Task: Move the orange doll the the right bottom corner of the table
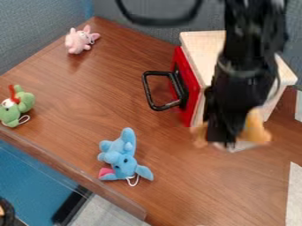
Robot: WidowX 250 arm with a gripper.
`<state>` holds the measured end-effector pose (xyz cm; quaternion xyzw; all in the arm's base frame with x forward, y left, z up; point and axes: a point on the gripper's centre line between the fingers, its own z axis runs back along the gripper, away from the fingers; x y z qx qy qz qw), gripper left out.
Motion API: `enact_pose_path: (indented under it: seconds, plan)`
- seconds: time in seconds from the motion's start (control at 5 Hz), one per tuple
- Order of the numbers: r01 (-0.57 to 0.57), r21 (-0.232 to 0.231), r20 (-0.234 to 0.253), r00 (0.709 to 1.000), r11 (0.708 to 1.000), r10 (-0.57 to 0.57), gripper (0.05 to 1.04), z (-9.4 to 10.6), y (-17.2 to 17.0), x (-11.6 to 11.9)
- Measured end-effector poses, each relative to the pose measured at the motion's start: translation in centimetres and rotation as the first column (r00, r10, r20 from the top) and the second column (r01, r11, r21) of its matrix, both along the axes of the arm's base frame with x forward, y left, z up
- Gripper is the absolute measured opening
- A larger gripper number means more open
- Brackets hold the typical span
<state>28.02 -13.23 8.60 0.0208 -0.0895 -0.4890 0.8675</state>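
The black gripper [223, 136] hangs in front of the wooden box at the right of the camera view, shut on the orange doll [255, 130]. Parts of the doll stick out on both sides of the fingers, and its middle is hidden behind them. Both look blurred, and the doll's exact height over the brown table [171, 152] is hard to tell.
Behind the gripper stands a wooden box [202, 46] with a red front and black handle [147, 90]. A blue plush [121, 154] lies near the front edge, a green one [17, 106] at the left, a pink one [81, 39] at the upper left. White strips line the right edge.
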Motion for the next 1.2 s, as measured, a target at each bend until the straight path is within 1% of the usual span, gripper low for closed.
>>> enact_pose_path:
  seconds: [0.2,0.4,0.6,0.8,1.0,1.2]
  plan:
    - [-0.037,0.027,-0.02,0.999,0.999,0.037,0.437,-2.3,-0.8,0.5]
    - [-0.081,0.047,-0.037,0.996,0.996,0.083,0.753,-3.2,-0.8,0.9]
    - [-0.125,0.058,-0.052,0.99,0.991,0.128,0.989,-2.8,-0.6,0.8]
    - [-0.174,0.055,-0.068,0.982,0.983,0.177,1.001,-1.1,0.4,0.4]
    - [-0.298,0.012,-0.06,0.953,0.954,0.298,1.001,2.5,3.5,0.3]
    - [-0.419,-0.025,-0.084,0.905,0.907,0.416,1.0,4.3,7.7,0.3]
